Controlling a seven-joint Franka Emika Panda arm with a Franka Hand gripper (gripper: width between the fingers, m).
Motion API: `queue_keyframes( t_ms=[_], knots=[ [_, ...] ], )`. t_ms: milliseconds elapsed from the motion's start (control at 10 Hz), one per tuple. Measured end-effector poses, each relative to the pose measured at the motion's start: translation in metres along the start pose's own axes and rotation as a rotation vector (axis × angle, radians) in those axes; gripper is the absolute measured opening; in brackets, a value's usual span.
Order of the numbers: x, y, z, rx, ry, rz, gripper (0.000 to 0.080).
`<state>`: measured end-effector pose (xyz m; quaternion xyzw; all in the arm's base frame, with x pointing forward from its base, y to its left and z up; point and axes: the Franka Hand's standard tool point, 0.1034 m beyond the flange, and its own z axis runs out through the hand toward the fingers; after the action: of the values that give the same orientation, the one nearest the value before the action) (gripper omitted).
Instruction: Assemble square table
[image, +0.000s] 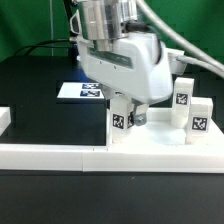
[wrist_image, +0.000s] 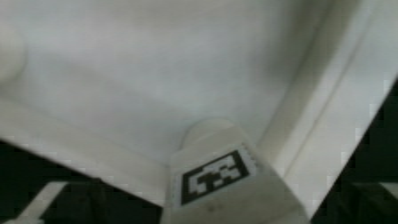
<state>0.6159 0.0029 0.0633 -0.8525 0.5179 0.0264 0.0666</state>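
Judging from how the parts lie, the assembly is underway but not finished. The tabletop (image: 150, 140) lies flat on the black counter (image: 40, 90), against the low white border wall (image: 60, 155) at the near side, toward the exterior view's right. Several white legs stand upright on or at it: one leg (image: 119, 116) near the middle under the arm, one (image: 182, 93) farther back on the right, and another (image: 198, 117) at the right edge. Whether any of them is already screwed fully into its corner hole I cannot tell, and a fourth leg is not clearly visible; it may be hidden behind the arm.

The tool (image: 135, 112) hangs low over the tabletop, just beside the middle leg. Its fingers are partly covered by the arm's body in the exterior view, but they are open and not gripping anything.

The tabletop is a plain white plastic slab with smooth, slightly shiny surface. In the wrist view the slab (wrist_image: 160, 90) fills most of the picture, and a leg (wrist_image: 222, 165) rises from it, with its black-and-white tag facing the camera. Each leg is short, white and carries such a tag. The marker board (image: 82, 91) lies flat on the counter, just behind and slightly left of the tabletop.
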Motion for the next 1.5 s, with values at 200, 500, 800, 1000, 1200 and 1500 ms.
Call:
queue_keyframes(
  t_ms=[200,500,800,1000,1200,1500],
  knots=[
    [0.0054,0.0026,-0.0003,-0.003,0.005,-0.257,0.0648],
    [0.0059,0.0033,0.0005,-0.005,0.005,-0.249,0.0648],
    [0.0053,0.0032,0.0007,-0.004,0.004,-0.085,0.0396],
    [0.005,0.003,0.0008,-0.003,0.004,0.057,0.0286],
    [0.0046,0.0028,0.0009,-0.003,0.004,0.19,0.0286],
    [0.0066,0.0001,0.0009,-0.001,0.009,0.433,0.0286]
  ],
)
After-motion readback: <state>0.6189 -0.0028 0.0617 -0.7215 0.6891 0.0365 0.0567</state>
